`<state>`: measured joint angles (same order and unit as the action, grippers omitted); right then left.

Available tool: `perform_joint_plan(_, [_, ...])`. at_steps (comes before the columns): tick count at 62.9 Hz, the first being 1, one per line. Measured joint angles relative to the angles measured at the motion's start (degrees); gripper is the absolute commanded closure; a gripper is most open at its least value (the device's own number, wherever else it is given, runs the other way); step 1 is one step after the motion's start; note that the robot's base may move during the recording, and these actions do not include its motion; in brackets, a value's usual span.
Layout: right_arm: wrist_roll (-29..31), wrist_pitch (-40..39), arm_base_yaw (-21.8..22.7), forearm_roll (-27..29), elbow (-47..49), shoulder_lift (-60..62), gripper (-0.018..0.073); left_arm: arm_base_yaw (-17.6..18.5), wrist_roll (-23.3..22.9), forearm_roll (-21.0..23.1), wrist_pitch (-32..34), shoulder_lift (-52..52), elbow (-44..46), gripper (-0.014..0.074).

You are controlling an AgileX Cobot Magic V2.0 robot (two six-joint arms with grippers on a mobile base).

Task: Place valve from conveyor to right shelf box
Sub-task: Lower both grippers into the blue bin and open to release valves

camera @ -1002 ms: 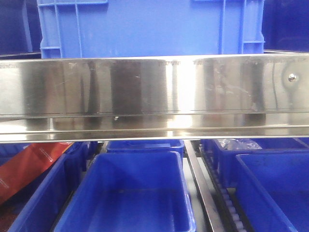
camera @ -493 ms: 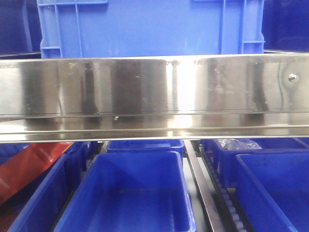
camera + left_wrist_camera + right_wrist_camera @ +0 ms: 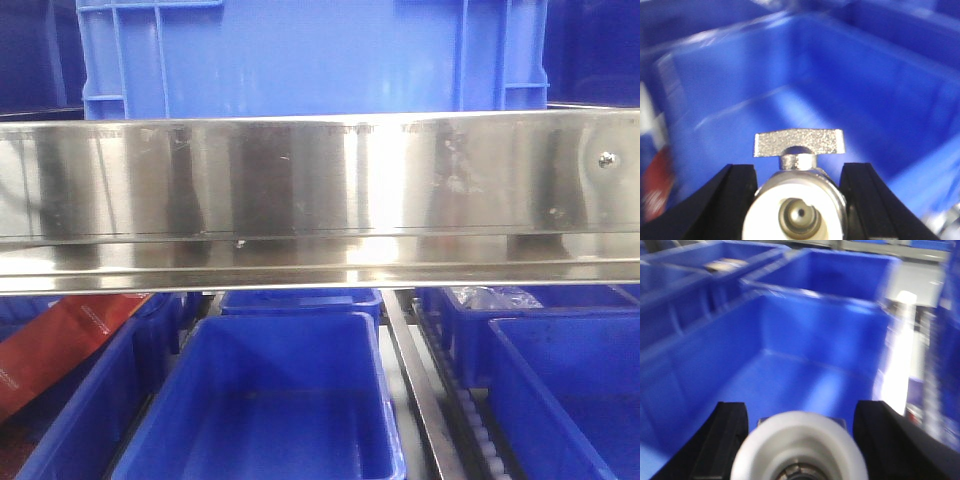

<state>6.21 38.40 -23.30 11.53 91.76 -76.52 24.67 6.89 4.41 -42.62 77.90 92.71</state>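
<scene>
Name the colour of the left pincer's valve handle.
Silver valve handle; shows best in left wrist view.

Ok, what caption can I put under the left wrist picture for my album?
Left gripper holds a shiny metal valve over a blue plastic bin.

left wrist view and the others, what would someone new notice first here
First, the valve with its shiny T-handle, gripped in the left hand over a blue bin. In the front view, a mirror-bright steel rail spans the frame, with a blue crate above it and open blue boxes below. The right hand holds a blurred white round part over a second bin.
</scene>
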Motion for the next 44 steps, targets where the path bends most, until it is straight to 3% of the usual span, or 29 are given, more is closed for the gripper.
perform_joint_plan(11, [0.00,-1.02,-2.28,0.90,7.37,-9.52,0.0721,1.62,0.09,1.20,1.07,9.78,8.18,0.0707])
perform_joint_plan(32, [0.00,-2.57,-2.51,1.12,8.59,-22.14,0.0715,1.62,0.20,1.55,1.37,19.19,9.26,0.0707])
perform_joint_plan(36, [0.00,-2.57,-2.51,1.12,8.59,-23.52,0.0657,1.62,0.13,1.55,1.37,20.27,9.26,0.0695])
perform_joint_plan(44, [0.00,-2.57,-2.51,1.12,8.59,-24.13,0.0463,1.62,0.22,1.66,1.49,21.66,9.26,0.0588])
